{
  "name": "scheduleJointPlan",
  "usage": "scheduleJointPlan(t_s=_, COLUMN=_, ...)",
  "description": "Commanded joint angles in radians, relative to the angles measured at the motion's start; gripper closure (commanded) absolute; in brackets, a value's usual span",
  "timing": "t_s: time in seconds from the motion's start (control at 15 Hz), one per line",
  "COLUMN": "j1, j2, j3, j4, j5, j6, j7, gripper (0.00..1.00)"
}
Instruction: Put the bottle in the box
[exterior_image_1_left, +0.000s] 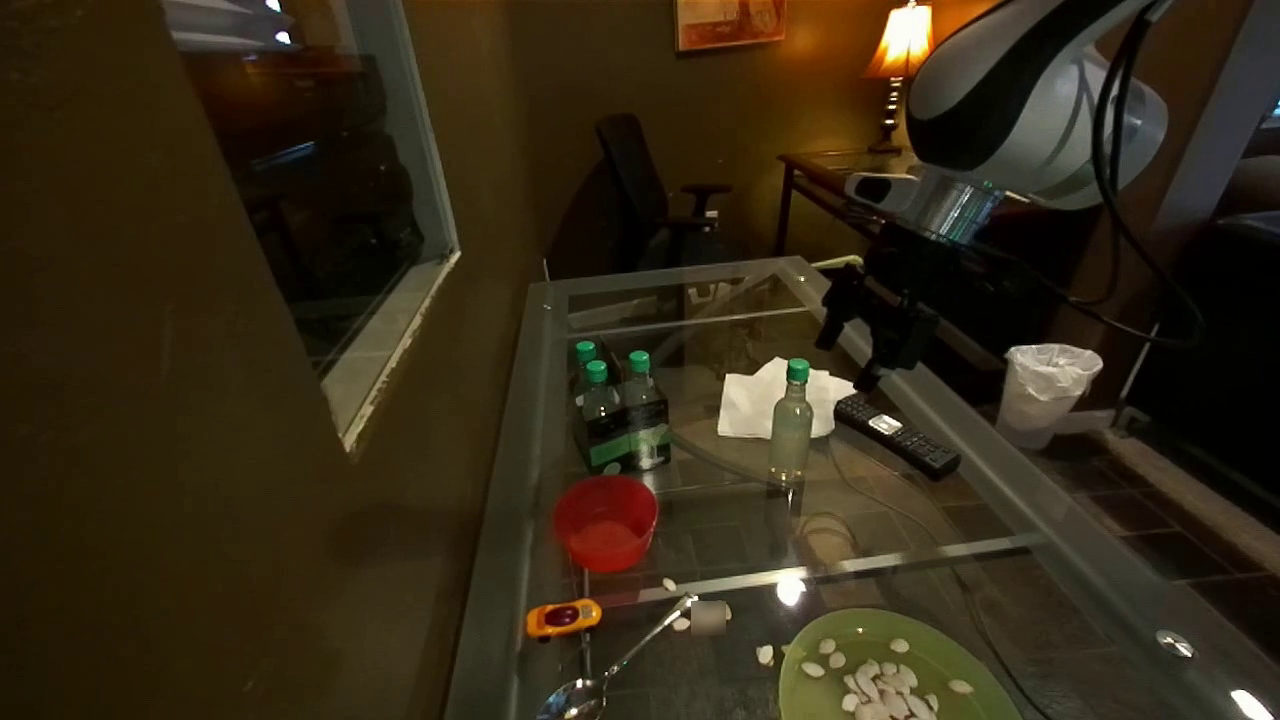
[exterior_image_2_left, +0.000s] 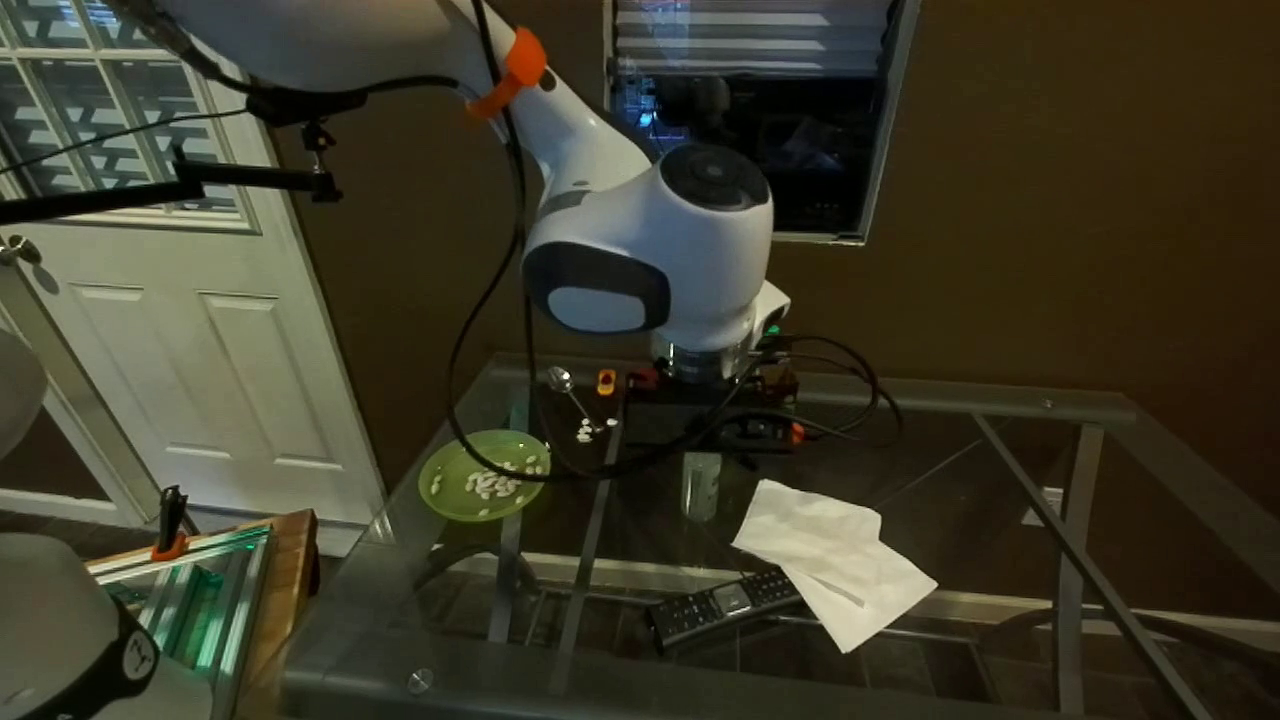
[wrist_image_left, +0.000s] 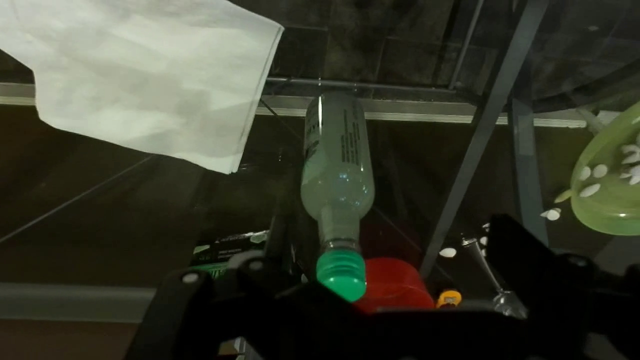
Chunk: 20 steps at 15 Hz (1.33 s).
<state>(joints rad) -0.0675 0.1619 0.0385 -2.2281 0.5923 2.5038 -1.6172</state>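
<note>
2 exterior views obliquely down onto the same table (exterior_image_1_left: 715, 530), wrist view near the bottle (wrist_image_left: 337, 172)

Wrist view crops the plate (wrist_image_left: 615, 215); box (wrist_image_left: 225, 254) part-hidden.

Beyond the fingers (exterior_image_1_left: 836, 303), a lit lamp (exterior_image_1_left: 903, 48) stands on a desk (exterior_image_1_left: 835, 165) near a brown wall (exterior_image_1_left: 800, 100). Tiled floor (exterior_image_1_left: 1130, 512) lies below them.
</note>
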Motion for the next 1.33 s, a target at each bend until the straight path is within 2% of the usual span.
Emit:
scheduleJointPlan(t_s=0.0, j1=-0.053, j2=0.059, j3=0.010, j4=0.049, j5=0.070, j6=-0.063, j7=-0.141, gripper=0.00)
scheduleJointPlan(t_s=0.53, j1=-0.103, j2=0.173, j3=0.039, j4=0.128, j5=0.204, j6=-0.116, j7=-0.384, gripper=0.00)
scheduleJointPlan(t_s=1.13, j1=-0.108, j2=0.259, j3=0.047, j4=0.207, j5=0.278, j6=-0.181, j7=-0.482, gripper=0.00)
scheduleJointPlan(t_s=1.27, j1=-0.108, j2=0.271, j3=0.046, j4=0.216, j5=0.274, j6=-0.184, j7=-0.491, gripper=0.28)
